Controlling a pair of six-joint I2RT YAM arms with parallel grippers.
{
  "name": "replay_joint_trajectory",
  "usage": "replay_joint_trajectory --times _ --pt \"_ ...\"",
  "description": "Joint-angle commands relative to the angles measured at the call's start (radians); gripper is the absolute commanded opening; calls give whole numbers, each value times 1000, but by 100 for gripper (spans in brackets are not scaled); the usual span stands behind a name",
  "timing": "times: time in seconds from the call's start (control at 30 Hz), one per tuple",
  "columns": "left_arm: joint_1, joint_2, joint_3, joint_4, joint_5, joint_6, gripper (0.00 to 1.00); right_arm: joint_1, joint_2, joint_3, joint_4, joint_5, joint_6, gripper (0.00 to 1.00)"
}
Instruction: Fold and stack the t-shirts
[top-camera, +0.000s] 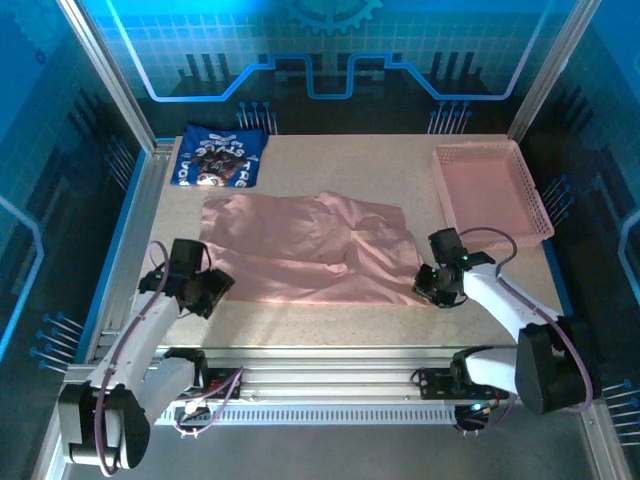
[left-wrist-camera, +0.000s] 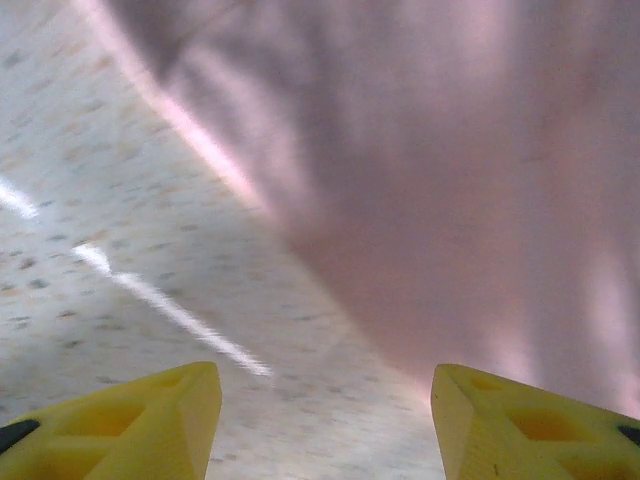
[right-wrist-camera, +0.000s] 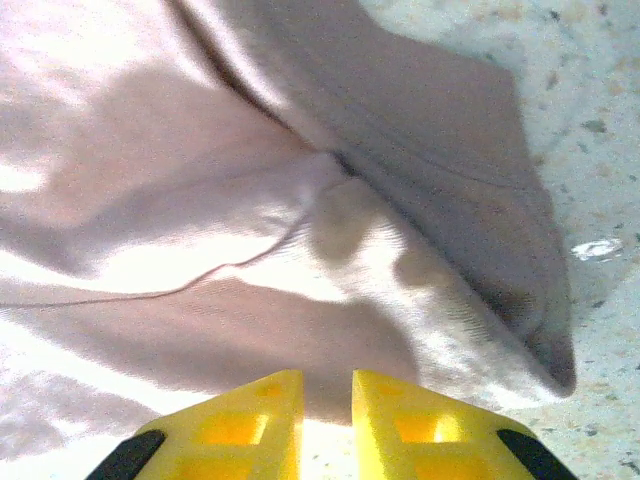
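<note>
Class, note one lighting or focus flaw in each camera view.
Top external: blue glow tints the backdrop; the pink t-shirt is evenly lit. Left wrist: soft focus, bright glare streaks on the table. Right wrist: the t-shirt blows out white at lower left, and dark shadows cross its folds.

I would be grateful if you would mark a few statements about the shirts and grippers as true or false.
1. The navy t-shirt lies folded at the table's far left corner. True.
2. The pink t-shirt is in the basket. False: it lies spread on the table.
3. The left gripper has its jaws open. True.
4. The navy t-shirt is stacked on the pink one. False: it lies behind it, not on top.
</note>
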Motion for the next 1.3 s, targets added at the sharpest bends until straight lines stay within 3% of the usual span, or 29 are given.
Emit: replay_joint_trajectory --times 0.0,0.23,0.4,0.67,0.83,1.27 --pt "6 87 126 22 68 38 60 21 -36 46 24 -52 -2 23" --pt "46 355 166 191 38 141 49 45 179 141 93 -65 -42 20" --pt "76 454 126 217 -13 144 41 48 297 153 114 -22 -23 19" --pt "76 469 -21 245 -22 69 33 68 294 115 9 104 1 19" --pt "52 381 -80 189 -33 31 28 77 267 98 -69 153 13 19" --pt "-88 263 -156 24 -52 -86 22 76 160 40 -162 182 4 22"
